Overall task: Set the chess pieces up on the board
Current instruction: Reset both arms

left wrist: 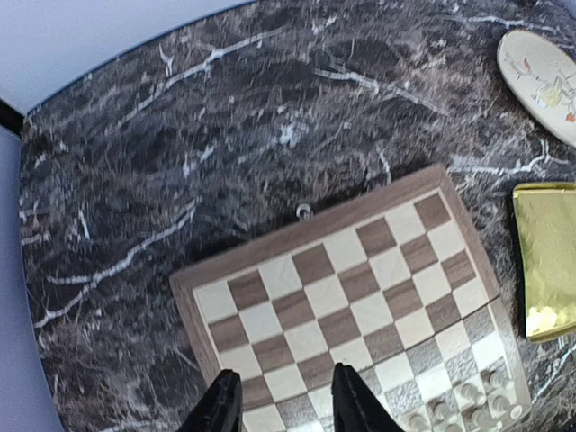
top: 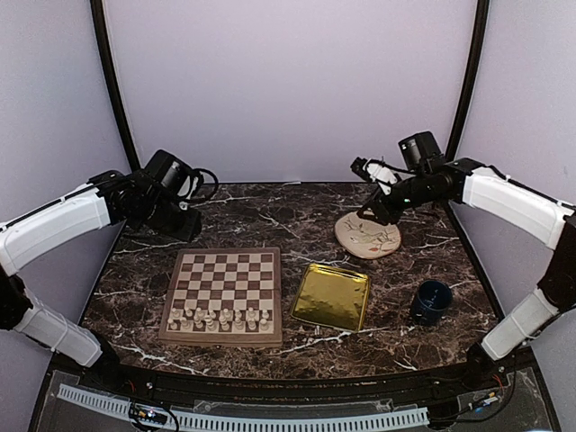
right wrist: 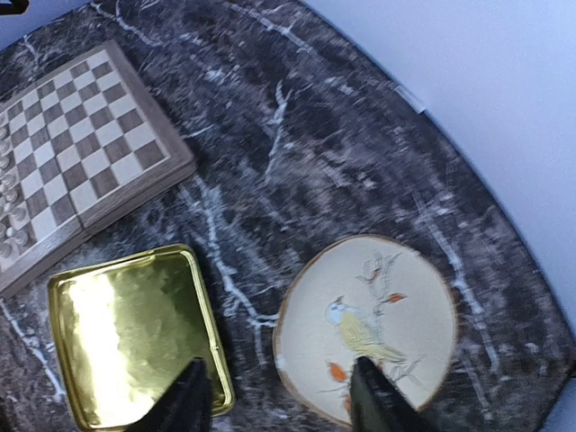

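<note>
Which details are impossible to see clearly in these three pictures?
1. The chess pieces: in the top view they are too small to tell pawns from other figures. The left wrist view cuts them at its bottom edge, and the right wrist view at its left edge.
2. The blue cup: in the top view its inside is too dark to see. It is outside both wrist views.
3. The board: both wrist views cut off its near rows.
</note>
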### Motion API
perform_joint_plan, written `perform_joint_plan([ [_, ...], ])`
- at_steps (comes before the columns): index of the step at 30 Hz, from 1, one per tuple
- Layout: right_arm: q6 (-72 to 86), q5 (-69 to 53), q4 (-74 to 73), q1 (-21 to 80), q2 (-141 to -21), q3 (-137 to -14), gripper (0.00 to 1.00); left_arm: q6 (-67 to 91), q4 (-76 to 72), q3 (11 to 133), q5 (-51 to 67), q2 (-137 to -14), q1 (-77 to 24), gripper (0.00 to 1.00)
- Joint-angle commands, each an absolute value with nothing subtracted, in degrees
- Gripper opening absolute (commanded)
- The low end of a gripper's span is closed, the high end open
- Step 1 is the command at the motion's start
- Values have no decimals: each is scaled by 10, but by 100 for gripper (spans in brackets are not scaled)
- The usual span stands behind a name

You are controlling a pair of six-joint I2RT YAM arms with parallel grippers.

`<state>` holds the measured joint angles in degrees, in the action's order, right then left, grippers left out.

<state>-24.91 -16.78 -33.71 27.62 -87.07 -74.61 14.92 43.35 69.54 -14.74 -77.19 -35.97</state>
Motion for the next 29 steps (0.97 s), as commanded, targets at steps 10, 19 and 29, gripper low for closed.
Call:
perform_joint_plan([
  [10,-36,71,-148,242,-734,-707,100,-6,159,738,-191,-807,-356,99],
  [19,-1,131,-78,206,-695,-664,100,-56,-48,610,-276,-710,-356,99],
  [29,8,63,-99,173,-693,-667,100,-73,-47,581,-277,-720,-331,99],
])
